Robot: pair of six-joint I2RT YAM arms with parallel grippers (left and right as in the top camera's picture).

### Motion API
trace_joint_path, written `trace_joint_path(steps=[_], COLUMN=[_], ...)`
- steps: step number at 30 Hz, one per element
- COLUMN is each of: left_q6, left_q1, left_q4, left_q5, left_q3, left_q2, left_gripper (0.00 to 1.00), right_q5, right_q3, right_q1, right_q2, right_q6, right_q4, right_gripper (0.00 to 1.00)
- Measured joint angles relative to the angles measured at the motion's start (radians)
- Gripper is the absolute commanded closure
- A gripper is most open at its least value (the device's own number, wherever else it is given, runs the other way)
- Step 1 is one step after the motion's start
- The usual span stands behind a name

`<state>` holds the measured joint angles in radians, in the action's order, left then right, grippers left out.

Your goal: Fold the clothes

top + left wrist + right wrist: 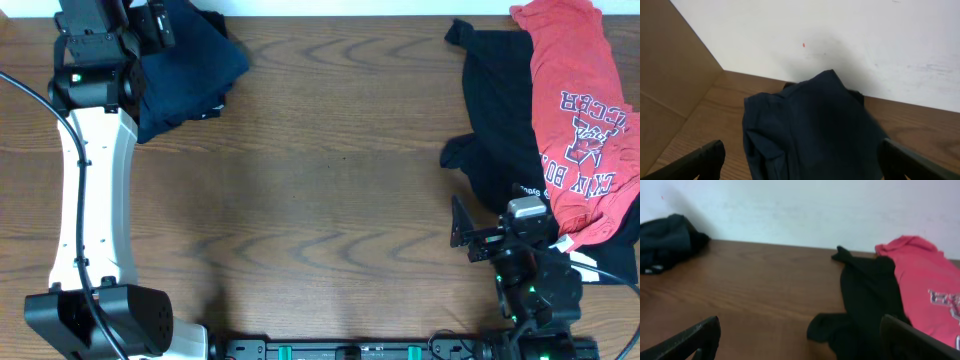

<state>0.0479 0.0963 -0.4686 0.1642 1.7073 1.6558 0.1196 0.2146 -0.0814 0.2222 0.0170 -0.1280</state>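
The clothes lie in two groups. A dark navy pile is bunched at the back left of the table, and my left gripper hangs open over it. In the left wrist view the navy pile fills the space between the wide-apart fingers of the left gripper. At the back right a black tee lies spread out, with a red tee with dark lettering overlapping it. My right gripper is open near the front right, just short of the black tee and red tee, holding nothing.
A white wall runs along the table's back edge. A brown board stands at the left side. The wooden table shows bare between the two groups. The left arm's white link stretches along the left side.
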Motion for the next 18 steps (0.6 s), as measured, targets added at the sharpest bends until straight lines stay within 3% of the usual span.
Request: trace_joint_path(steps=[18], left_q6=[0.000], left_q1=[0.000], left_q4=[0.000], left_q5=[0.000], left_q3=[0.000], left_q2=[0.000], left_gripper=[0.02], right_q5=[0.003], right_q3=[-0.186], right_q1=[0.000], right_q2=[-0.206], right_q6=[0.000], right_q4=[0.035], right_gripper=[0.01])
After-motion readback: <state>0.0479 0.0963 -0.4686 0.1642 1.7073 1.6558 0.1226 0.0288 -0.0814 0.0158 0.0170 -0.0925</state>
